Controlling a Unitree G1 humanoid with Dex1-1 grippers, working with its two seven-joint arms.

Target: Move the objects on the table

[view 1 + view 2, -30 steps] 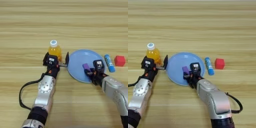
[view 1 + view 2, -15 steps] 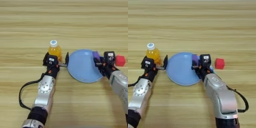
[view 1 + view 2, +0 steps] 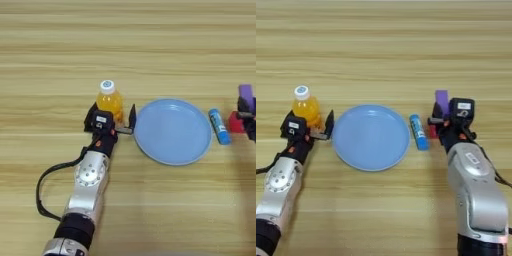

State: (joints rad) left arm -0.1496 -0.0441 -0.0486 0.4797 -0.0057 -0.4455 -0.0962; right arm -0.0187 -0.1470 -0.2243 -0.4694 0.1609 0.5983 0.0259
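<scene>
My left gripper (image 3: 114, 120) sits spread wide around the orange drink bottle (image 3: 109, 101), fingers either side but not visibly squeezing, so I read it as poised to grab. My right gripper (image 3: 442, 116) is out right of the empty blue plate (image 3: 371, 136), clamped on the purple block (image 3: 442, 99), which stands just above the red cube (image 3: 433, 131); I judge it is still being carried. The blue stick (image 3: 418, 131) lies between plate and cube on the table (image 3: 384, 45)

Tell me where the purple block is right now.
The purple block is held in the right gripper, right of the blue tube, above the red cube.
</scene>
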